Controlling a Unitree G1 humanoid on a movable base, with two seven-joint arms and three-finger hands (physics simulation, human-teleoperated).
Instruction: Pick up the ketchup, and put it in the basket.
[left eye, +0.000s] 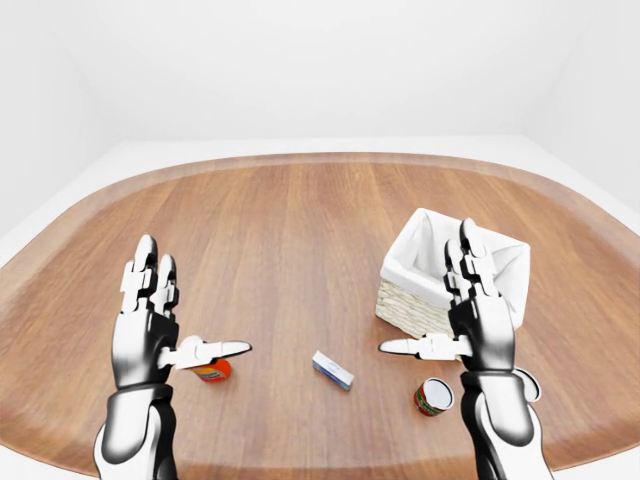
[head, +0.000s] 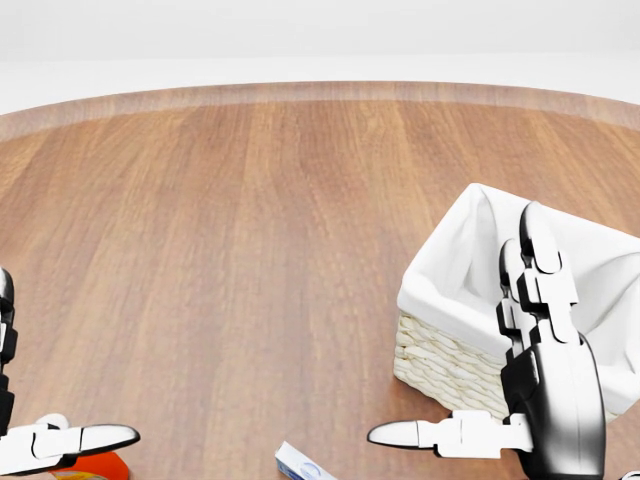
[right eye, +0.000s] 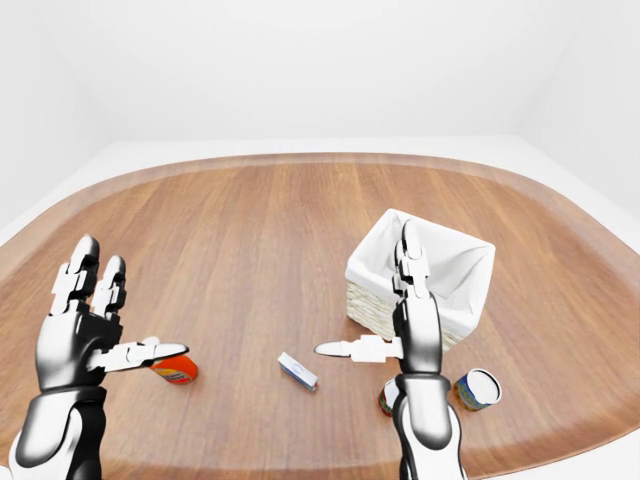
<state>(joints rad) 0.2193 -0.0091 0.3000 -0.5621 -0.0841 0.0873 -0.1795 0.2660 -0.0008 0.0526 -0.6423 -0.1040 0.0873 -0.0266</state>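
left hand (left eye: 148, 330) raised, fingers spread, right hand (left eye: 478, 320) likewise, beside basket (left eye: 425, 270)

Orange item (left eye: 212, 371) partly behind left hand (left eye: 150, 325)

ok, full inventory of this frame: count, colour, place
table: 1, brown wood, rounded edge, in all views
basket: 1, pale wicker with white liner, right of centre in the left-eye view
ketchup: 1, red-orange, lower left, partly hidden behind the left thumb
small box: 1, white and blue, lying low at centre
cans: 2, lying lower right; one red and green, the other greenish, white ends showing
left hand: 1, silver and black, open, fingers up, above the ketchup
right hand: 1, same colours, open, before the basket
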